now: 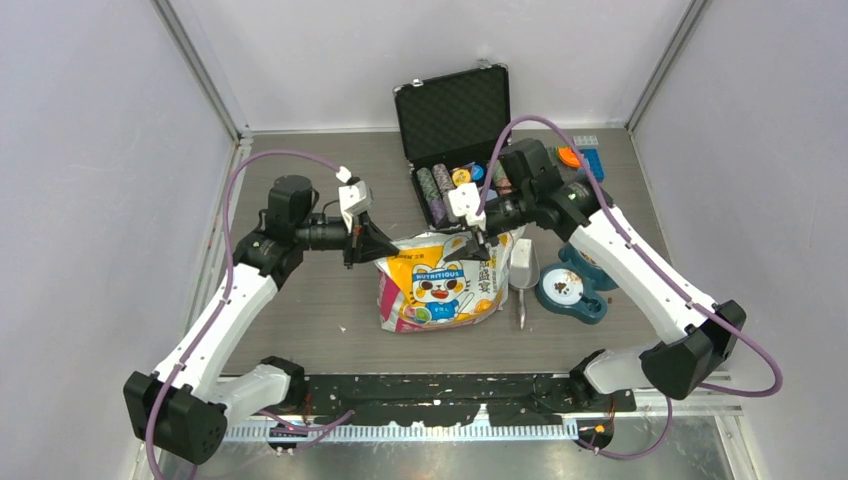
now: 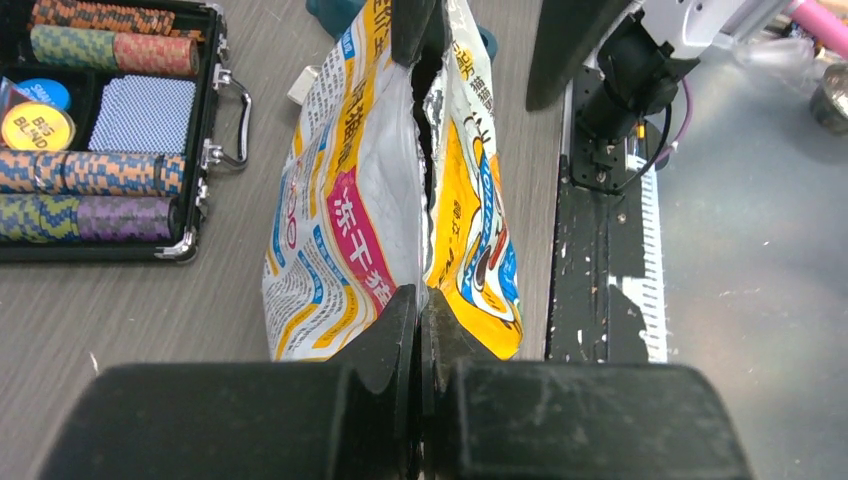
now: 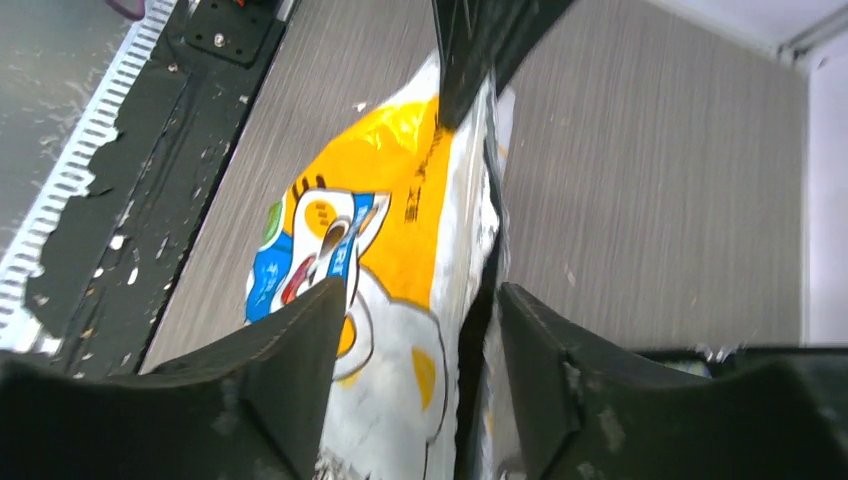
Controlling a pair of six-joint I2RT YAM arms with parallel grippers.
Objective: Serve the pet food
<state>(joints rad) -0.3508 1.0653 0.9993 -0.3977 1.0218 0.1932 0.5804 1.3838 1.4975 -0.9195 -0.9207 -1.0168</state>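
Note:
The pet food bag [image 1: 440,285] stands at the table's middle, its top edge split into a narrow dark slit. The kibble inside is hidden; a few brown pieces [image 1: 566,289] lie in the teal bowl [image 1: 545,292]. My left gripper [image 1: 383,246] is shut on the bag's top left corner, and its pinched jaws show in the left wrist view [image 2: 422,305] on the bag [image 2: 350,220]. My right gripper [image 1: 483,244] is at the middle of the bag's top edge. In the right wrist view it [image 3: 420,335] is open, its jaws astride the bag's top edge [image 3: 400,230].
A white scoop [image 1: 523,265] lies between the bag and the bowl. An open black case [image 1: 455,110] of poker chips [image 1: 435,192] stands behind the bag; it also shows in the left wrist view [image 2: 215,130]. The black base rail [image 1: 450,395] runs along the near edge.

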